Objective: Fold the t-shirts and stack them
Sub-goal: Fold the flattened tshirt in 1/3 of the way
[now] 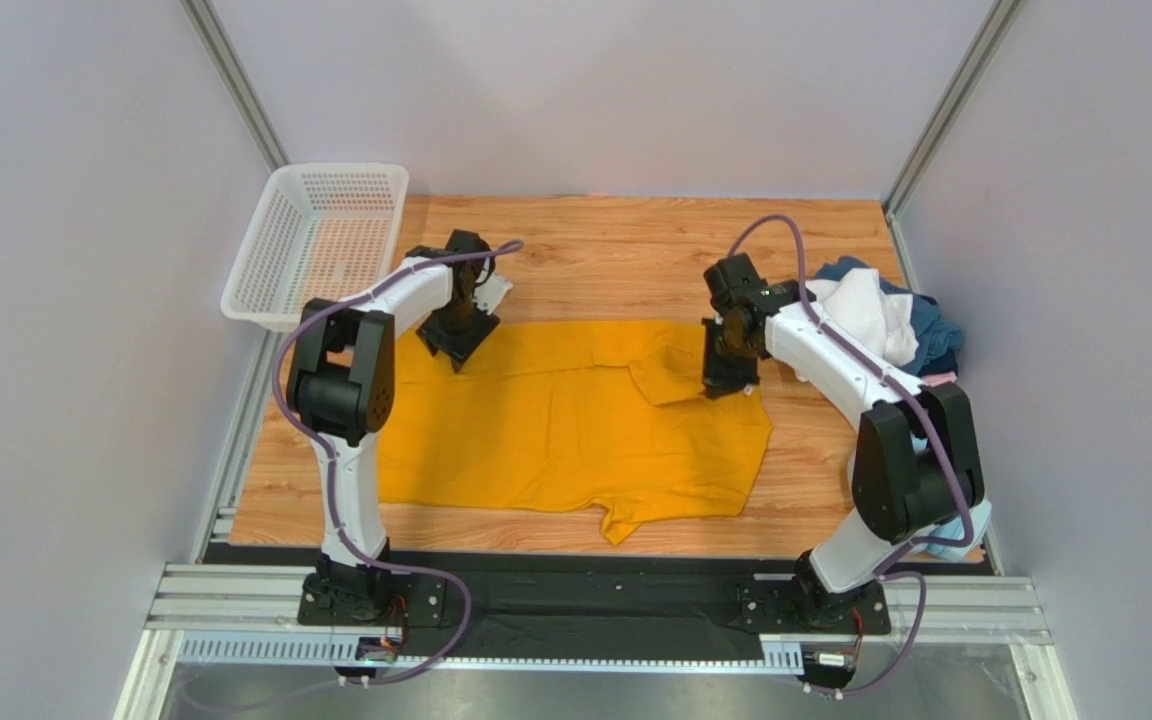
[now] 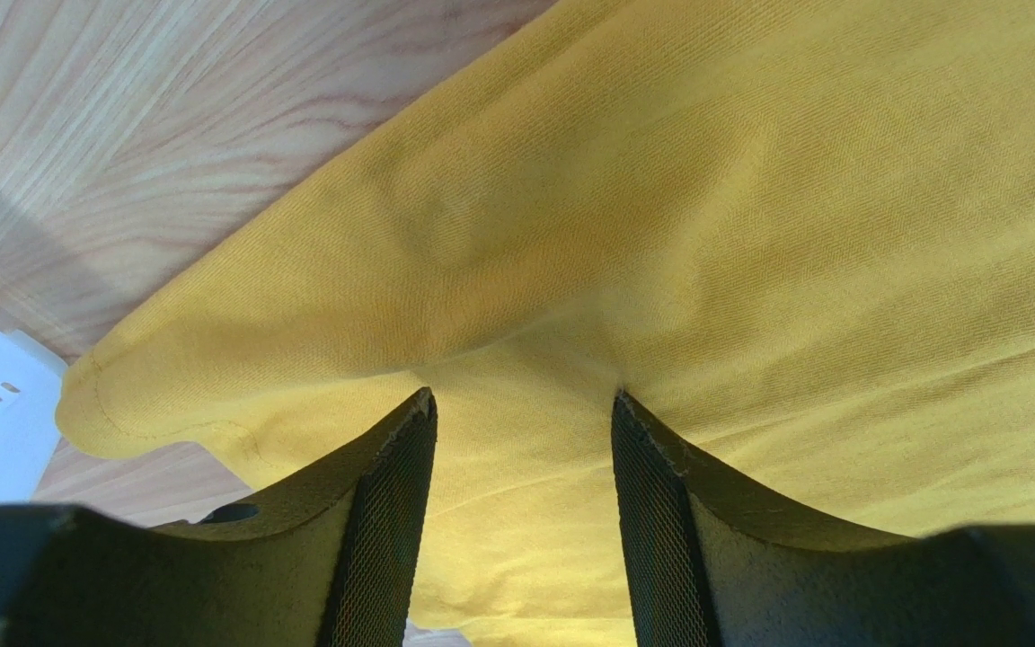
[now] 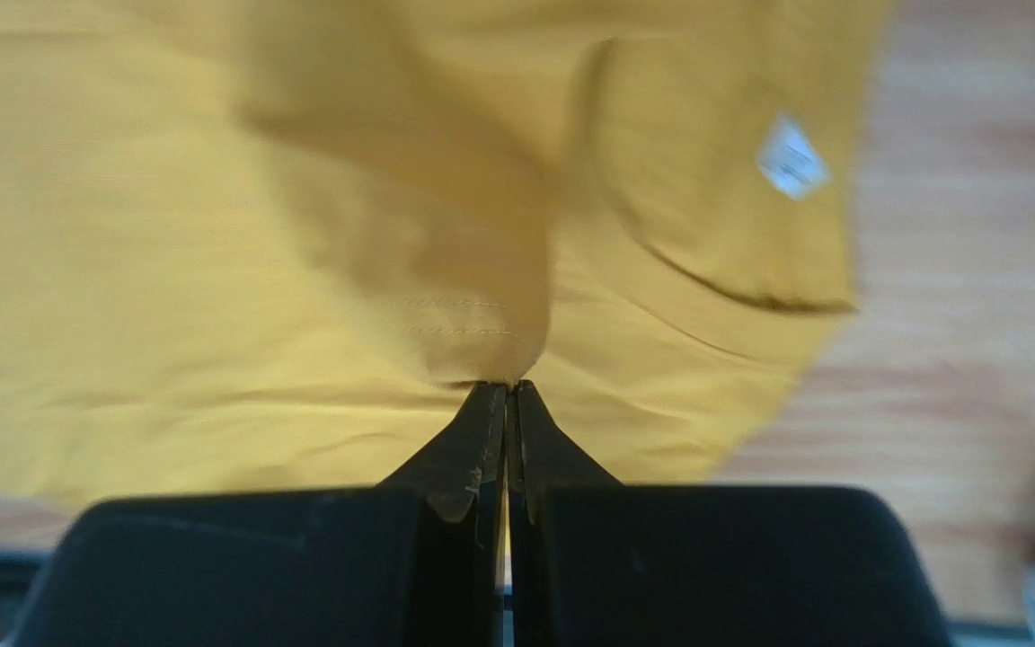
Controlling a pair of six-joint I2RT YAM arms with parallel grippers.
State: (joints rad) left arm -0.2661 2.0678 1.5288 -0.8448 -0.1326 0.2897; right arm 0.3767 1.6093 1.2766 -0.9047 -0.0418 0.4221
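**Status: mustard tee flat on table, right arm pinching a fold, left arm open at the far-left corner**

1. Task item. I see the mustard-yellow t-shirt [image 1: 567,435] spread over the middle of the wooden table [image 1: 612,255]. One short sleeve points toward the arm bases at the near edge. A fold of cloth is drawn up on the shirt's far-right part, and a small white label [image 3: 793,155] shows on the fabric in the right wrist view.

2. Right gripper [image 3: 510,388]. The two fingers are pressed together, with a stitched edge of the yellow shirt caught at their tips. From overhead, this gripper stands over the raised fold.

3. Left gripper [image 2: 523,418]. The fingers [image 2: 395,512] stand apart. Yellow cloth fills the gap between them, and the pads are not closed on it. From overhead, this gripper sits at the shirt's far-left corner. One rounded hem corner lies just left of the fingers, with bare wood beyond it.

4. Other t-shirts. A loose pile of t-shirts [image 1: 875,308] lies at the table's far-right edge, beside the right arm and clear of the yellow shirt. White cloth is on top and dark blue is beneath.

5. Surroundings. A white plastic mesh basket [image 1: 259,263] rests at the far-left corner of the table, tilted, well apart from the yellow shirt.
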